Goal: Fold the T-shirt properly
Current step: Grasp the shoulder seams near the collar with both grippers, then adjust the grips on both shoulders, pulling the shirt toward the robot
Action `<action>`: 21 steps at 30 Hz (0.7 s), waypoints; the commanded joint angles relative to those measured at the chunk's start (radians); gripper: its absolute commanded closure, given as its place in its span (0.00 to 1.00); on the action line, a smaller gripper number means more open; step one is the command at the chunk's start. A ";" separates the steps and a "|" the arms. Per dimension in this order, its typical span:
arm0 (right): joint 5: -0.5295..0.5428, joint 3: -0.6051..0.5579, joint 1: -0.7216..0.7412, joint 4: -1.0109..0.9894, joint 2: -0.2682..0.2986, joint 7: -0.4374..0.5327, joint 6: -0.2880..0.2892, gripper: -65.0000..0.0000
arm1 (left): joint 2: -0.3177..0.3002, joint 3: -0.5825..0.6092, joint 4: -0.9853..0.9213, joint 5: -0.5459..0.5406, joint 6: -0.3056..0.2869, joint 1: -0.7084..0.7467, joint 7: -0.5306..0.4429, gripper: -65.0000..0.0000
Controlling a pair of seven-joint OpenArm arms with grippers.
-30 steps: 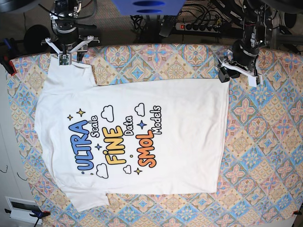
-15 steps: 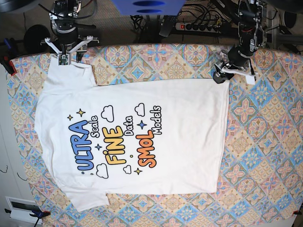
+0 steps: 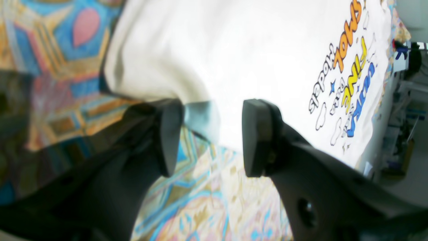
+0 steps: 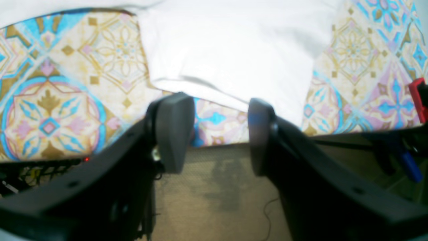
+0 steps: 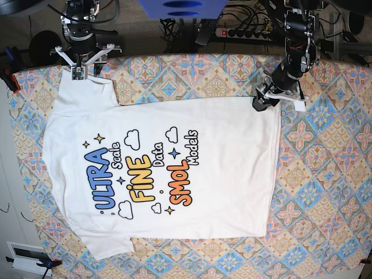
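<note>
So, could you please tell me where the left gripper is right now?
In the base view, the left gripper sits upper right, at the T-shirt's hem corner on the patterned tablecloth.

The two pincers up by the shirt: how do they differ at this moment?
The left pincer sits at the T-shirt's hem corner, cloth between its open pads; the right pincer sits at a sleeve, its pads open with the sleeve edge just beyond them. From above, the left pincer's arm comes in at a slant, the right pincer's straight. Both are open and grip nothing.
</note>
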 commanded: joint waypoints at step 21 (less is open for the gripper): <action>-0.001 0.005 -0.003 0.020 0.006 0.020 -0.001 0.57 | 0.001 -0.093 -0.104 -0.050 0.006 -0.036 0.016 0.55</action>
